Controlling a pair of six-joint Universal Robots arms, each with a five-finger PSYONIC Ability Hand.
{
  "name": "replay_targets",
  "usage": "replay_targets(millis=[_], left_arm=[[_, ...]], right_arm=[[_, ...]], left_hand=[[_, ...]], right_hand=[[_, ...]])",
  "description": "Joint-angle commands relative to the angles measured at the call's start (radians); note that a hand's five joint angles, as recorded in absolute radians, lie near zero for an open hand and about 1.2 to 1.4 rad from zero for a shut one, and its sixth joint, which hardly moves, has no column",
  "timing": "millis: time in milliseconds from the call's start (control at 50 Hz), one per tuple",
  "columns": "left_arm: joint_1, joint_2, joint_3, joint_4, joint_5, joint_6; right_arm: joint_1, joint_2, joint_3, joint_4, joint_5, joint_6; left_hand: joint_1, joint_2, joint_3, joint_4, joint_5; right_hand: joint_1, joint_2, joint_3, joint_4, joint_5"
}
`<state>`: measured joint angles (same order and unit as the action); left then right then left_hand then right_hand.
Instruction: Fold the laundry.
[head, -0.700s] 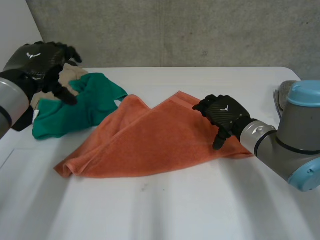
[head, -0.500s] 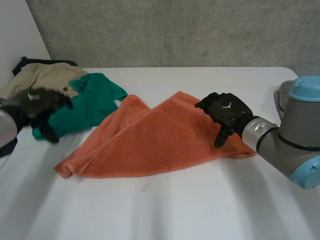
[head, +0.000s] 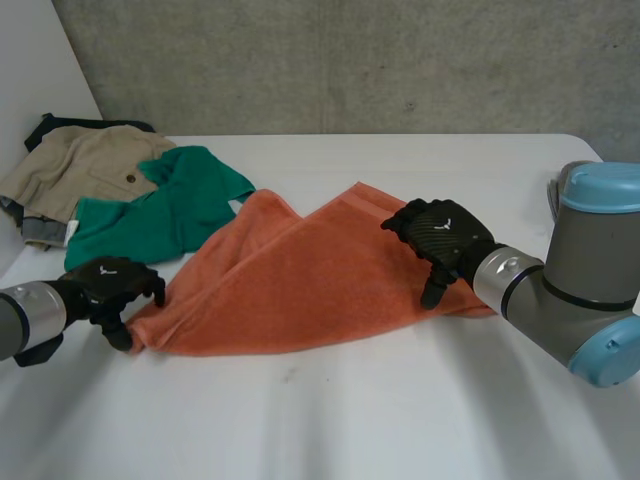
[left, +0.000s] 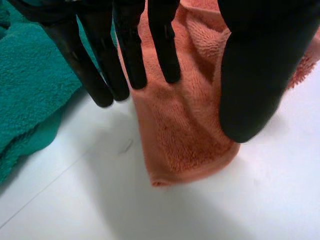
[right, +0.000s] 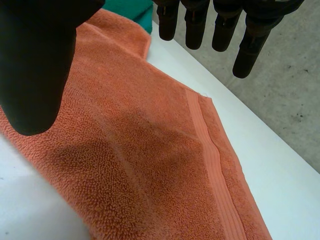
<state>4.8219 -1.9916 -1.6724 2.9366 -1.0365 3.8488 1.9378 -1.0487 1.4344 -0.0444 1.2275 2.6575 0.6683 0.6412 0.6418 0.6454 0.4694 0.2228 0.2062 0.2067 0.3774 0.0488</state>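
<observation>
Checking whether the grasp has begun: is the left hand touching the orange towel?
Cannot tell. In the left wrist view the left hand hangs open over a corner of the orange towel, but neither contact nor a gap shows plainly.

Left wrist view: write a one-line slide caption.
Left robot hand, open, at a corner of the orange towel; green cloth beside it on the table.

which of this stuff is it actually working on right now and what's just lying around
In the job: orange towel; left hand, open at one corner of it; right hand, open over the opposite end.

Lying about, untouched: green cloth and beige garment, heaped beside the towel.
</observation>
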Motion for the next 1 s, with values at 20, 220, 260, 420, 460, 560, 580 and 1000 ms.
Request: replay_targets(millis=[20, 220, 260, 420, 460, 560, 580, 1000], left_arm=[[-0.025, -0.021, 0.003, -0.002, 0.001, -0.023], [-0.07, 0.086, 0.068, -0.025, -0.004, -0.156], [-0.1, 0.143, 0.1, -0.045, -0.008, -0.204], [-0.263, 0.338, 0.213, -0.094, -0.066, -0.299], [-0.304, 0.367, 0.226, -0.096, -0.088, -0.307], [-0.413, 0.438, 0.235, -0.091, -0.181, -0.308], [-0.421, 0.445, 0.235, -0.091, -0.195, -0.308], [-0.347, 0.384, 0.356, 0.078, -0.287, -0.313]], right_arm=[[0.016, 0.001, -0.017, 0.0, 0.0, -0.007], [0.07, 0.044, -0.13, 0.024, 0.012, -0.021], [0.096, 0.071, -0.181, 0.029, 0.012, -0.022], [0.184, 0.226, -0.42, 0.031, -0.026, -0.013], [0.199, 0.266, -0.468, 0.031, -0.045, -0.01], [0.243, 0.41, -0.632, 0.029, -0.121, -0.007], [0.248, 0.433, -0.655, 0.029, -0.126, -0.007], [0.135, 0.529, -1.134, -0.003, 0.25, 0.197]], left_hand=[[0.547, 0.574, 0.574, 0.57, 0.572], [0.728, 0.755, 0.754, 0.751, 0.752], [0.728, 0.755, 0.754, 0.751, 0.752], [0.728, 0.755, 0.754, 0.751, 0.752], [0.728, 0.755, 0.754, 0.751, 0.752], [0.728, 0.755, 0.754, 0.751, 0.752], [0.728, 0.755, 0.754, 0.751, 0.752], [0.728, 0.755, 0.754, 0.751, 0.752]], right_hand=[[-0.048, -0.032, -0.032, -0.203, -0.049], [-0.048, -0.032, -0.032, -0.203, -0.049], [-0.048, -0.032, -0.032, -0.203, -0.049], [-0.048, -0.032, -0.032, -0.203, -0.049], [-0.048, -0.032, -0.032, -0.203, -0.049], [-0.048, -0.032, -0.032, -0.203, -0.049], [-0.048, -0.032, -0.032, -0.203, -0.049], [1.174, 1.19, 1.19, 1.019, 1.173]])
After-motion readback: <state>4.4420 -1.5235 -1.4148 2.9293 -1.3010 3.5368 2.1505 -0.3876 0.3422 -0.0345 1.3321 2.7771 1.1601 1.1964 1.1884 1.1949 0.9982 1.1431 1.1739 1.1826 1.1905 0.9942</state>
